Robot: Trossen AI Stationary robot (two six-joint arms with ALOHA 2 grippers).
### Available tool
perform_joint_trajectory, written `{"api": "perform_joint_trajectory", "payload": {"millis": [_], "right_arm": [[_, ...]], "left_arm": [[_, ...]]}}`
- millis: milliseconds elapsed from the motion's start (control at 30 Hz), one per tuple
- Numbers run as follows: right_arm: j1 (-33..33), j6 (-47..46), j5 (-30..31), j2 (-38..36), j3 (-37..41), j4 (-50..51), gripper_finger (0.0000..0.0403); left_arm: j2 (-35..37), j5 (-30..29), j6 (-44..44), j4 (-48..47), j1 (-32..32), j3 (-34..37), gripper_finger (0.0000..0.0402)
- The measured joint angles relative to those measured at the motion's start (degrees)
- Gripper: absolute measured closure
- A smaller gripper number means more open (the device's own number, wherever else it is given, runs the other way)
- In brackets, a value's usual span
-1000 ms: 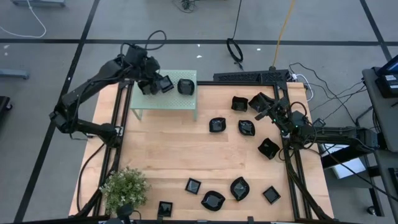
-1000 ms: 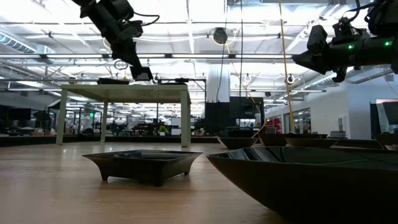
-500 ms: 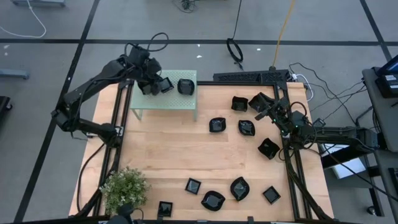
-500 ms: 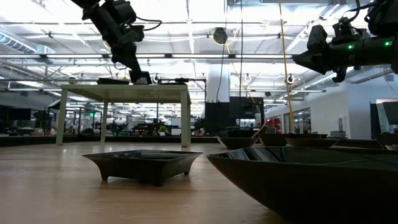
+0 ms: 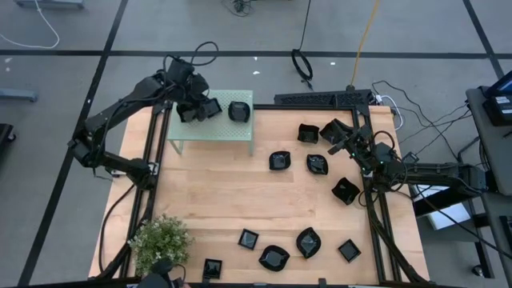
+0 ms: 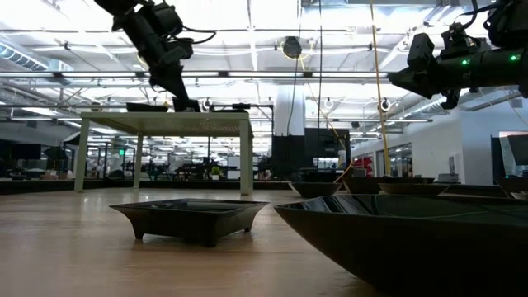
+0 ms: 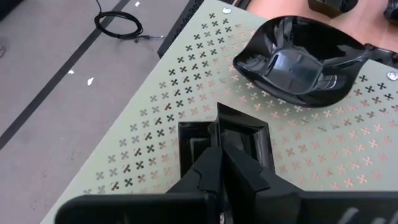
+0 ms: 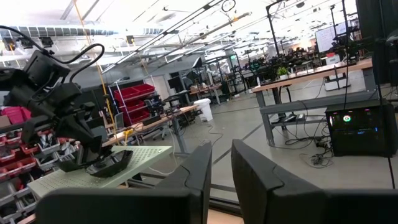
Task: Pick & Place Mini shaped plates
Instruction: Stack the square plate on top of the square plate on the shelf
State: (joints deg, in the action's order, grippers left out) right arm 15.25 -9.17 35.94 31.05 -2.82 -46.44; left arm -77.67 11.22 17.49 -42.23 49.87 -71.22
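Left gripper [image 7: 221,155] lower, square plate [image 7: 225,144] on stand [image 7: 186,81].

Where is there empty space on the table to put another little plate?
The biggest bare patch is the wood in the middle, between the green stand, the plant and the plates. The stand's near half is bare too. It is crowded by the right hand, around the plates there, and along the near edge.

We list: grey floor [image 5: 64,32] with dark tape lines, wooden workbenches [image 8: 311,78], red storage bins [image 8: 127,99], bright ceiling strip lights [image 6: 272,16].
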Motion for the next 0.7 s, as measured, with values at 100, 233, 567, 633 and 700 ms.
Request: {"api": "perform_joint_trajectory", "payload": {"millis": [100,233,567,633,700], "right_arm": [[0.02,0.0,0.0,-0.02,0.02,-0.02,0.0351],[0.0,0.0,0.0,-0.02,0.01,-0.02,0.0351],[0.02,0.0,0.0,-0.02,0.02,-0.02,0.0351],[0.0,-0.01,0.0,-0.01,-0.01,-0.01,0.0351],[0.01,-0.02,0.0,-0.01,0.02,0.0,0.0351]], "left_arm": [[0.0,0.0,-0.19,0.83,0.0,0.0,0.0389],[0.0,-0.02,-0.98,2.23,0.0,0.0,0.039],[0.0,-0.38,-1.44,1.99,1.28,0.0,0.0391],[0.0,-0.74,-1.73,1.66,1.35,0.0,0.039],[0.0,-0.74,-1.79,1.36,1.33,0.0,0.0384]]}}
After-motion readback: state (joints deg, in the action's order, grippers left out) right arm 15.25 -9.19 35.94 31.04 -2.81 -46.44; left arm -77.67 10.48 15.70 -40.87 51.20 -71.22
